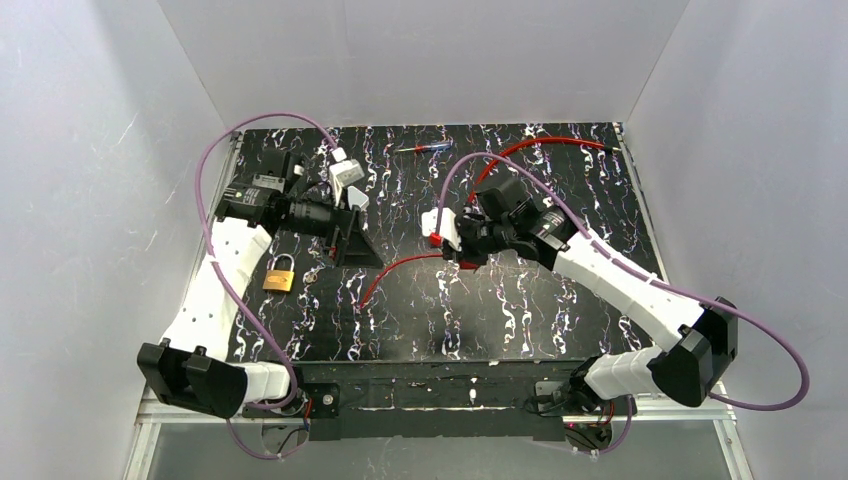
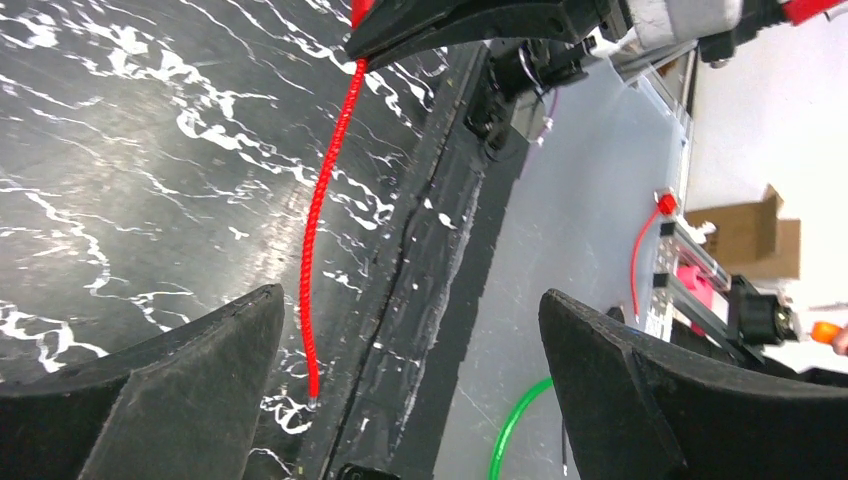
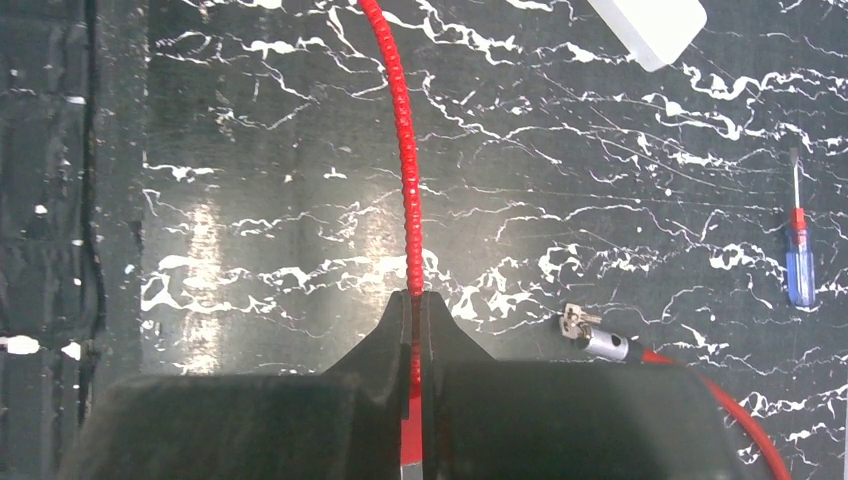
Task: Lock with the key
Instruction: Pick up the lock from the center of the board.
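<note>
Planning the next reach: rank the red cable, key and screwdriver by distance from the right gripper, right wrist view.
1. red cable, clamped in the right gripper, running ahead.
2. key, lying at the view's lower right.
3. screwdriver, near the view's right edge.

You have plain pale walls [image 1: 420,60] closing in the back and both sides. Your worktop [image 1: 500,310] is black with white marble-like veins, and overhead light leaves a soft glare [image 3: 205,230] on it. Past its near edge you see a smooth grey floor [image 2: 570,230], and farther off a cardboard box [image 2: 745,235].
</note>
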